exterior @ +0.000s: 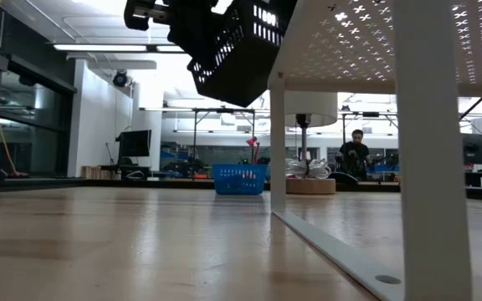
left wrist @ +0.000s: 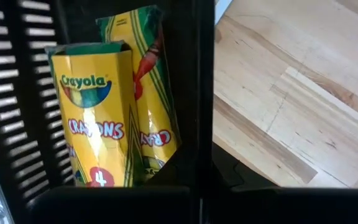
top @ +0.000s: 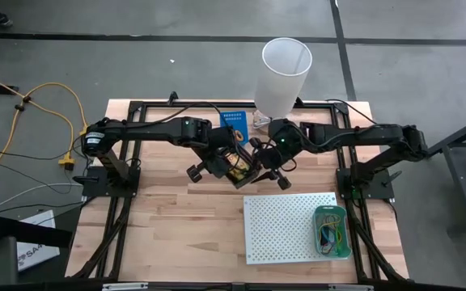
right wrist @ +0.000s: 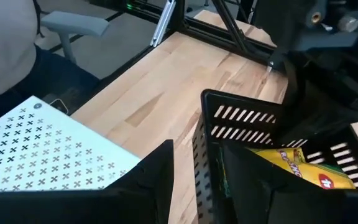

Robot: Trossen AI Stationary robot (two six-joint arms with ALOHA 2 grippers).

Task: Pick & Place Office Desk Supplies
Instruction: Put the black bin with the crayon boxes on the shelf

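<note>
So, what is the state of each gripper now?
Left gripper: closed on the black slotted plastic basket of yellow crayon packs.
Right gripper: closed on the same basket.

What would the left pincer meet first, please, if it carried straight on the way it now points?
Almost at once, the black slotted basket held up between both arms, with the yellow crayon packs inside it; it fills about half of the left wrist view. The right pincer lies just beyond, though depth is unclear.

Two crayon packs (left wrist: 107, 124) (top: 237, 167) lie inside the basket, raised behind the perforated board (top: 290, 226)
</note>
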